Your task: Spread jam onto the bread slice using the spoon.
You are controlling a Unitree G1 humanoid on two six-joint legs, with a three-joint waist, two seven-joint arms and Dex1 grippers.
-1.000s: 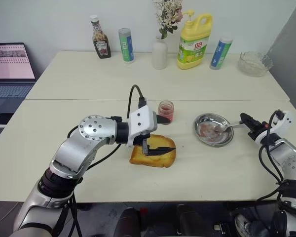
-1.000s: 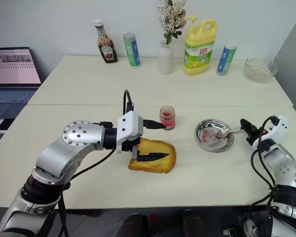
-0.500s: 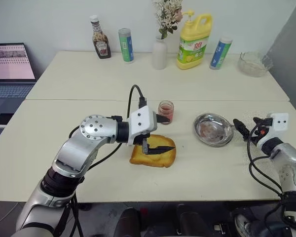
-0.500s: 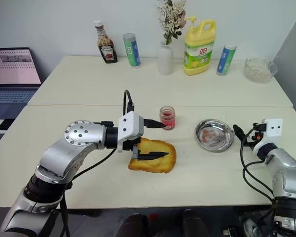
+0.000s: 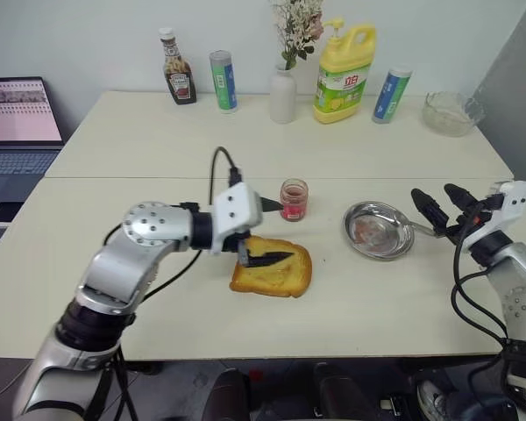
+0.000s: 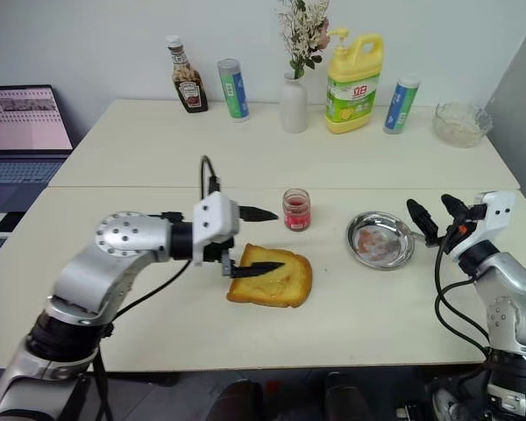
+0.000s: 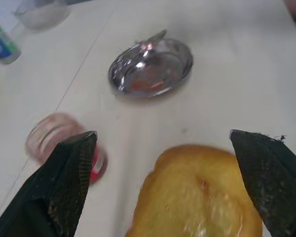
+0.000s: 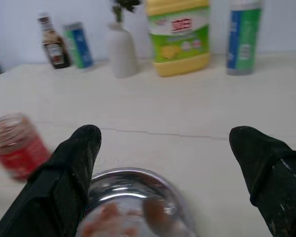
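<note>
The bread slice point(image 5: 273, 272) lies golden and flat near the table's front middle. Just behind it stands the small glass jar of red jam point(image 5: 294, 199). My left gripper point(image 5: 278, 232) hangs open, one finger over the slice's left part and the other just left of the jar, holding nothing. To the right, the spoon point(image 7: 152, 37) rests in the round steel dish point(image 5: 379, 249), its handle sticking out over the rim. My right gripper point(image 5: 438, 201) hovers open above the table just right of the dish, empty, pointing towards it.
Along the back of the table stand a ketchup bottle point(image 5: 178, 68), two blue-green tubes point(image 5: 223, 81), a white vase point(image 5: 283, 95) with flowers, a yellow detergent bottle point(image 5: 344, 74) and a glass bowl point(image 5: 452, 112). A laptop point(image 5: 17, 118) sits far left.
My right gripper let go of the spoon's handle, opened wide, then rose and drew back from the dish. My left gripper slid a little to the left over the bread.
</note>
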